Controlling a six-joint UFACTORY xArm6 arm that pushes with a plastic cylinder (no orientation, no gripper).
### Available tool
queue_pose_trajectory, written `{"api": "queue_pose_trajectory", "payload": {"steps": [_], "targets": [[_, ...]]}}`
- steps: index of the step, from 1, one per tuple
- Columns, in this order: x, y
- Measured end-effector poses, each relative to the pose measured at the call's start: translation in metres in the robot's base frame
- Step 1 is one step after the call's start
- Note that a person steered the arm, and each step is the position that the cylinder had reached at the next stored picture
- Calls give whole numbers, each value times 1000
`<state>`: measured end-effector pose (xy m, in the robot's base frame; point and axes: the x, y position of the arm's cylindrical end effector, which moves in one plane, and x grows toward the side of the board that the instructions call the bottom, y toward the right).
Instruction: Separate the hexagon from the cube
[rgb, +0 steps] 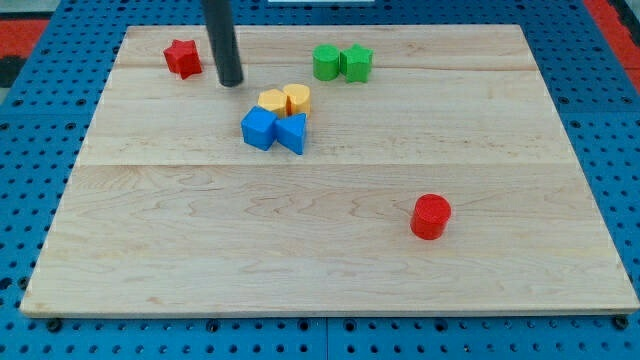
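- Nearest the view's bottom edge, the wooden board (200, 270) lies bare, with wide open room across its lower half; a red cylinder (431, 216) stands alone toward the view's right, well apart from everything else.
- Around the middle sits the tight cluster: a blue cube (259, 128) touching a blue wedge-like block (293, 132), with two yellow blocks just behind them. The yellow hexagon (297, 99) appears to be the left-hand one and the other yellow block (272, 101) touches its right side, though I cannot tell their shapes with certainty.
- My tip (231, 82) rests on the board just up and left of that cluster, near the left yellow block but apart from it; being a bare rod, it holds nothing and has nothing to open or close.
- Risk: the four blocks touch, so a push from my present side would likely drive the whole cluster along together, cube included, and leave hexagon and cube no further apart. A glancing contact could also spin the hexagon aside.
- Farther back, two green blocks (341, 62) stand near the top edge, right in the hexagon's likely escape path, so room there is tight.
- A red star (182, 57) sits at the far left corner, close to the edge.
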<state>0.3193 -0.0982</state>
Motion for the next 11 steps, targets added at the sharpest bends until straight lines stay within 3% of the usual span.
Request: {"api": "queue_pose_trajectory", "payload": {"steps": [1, 2, 4, 5, 6, 9, 11], "targets": [[14, 31], [16, 20], [66, 15], [69, 36], [61, 63], [45, 65], [22, 28]]}}
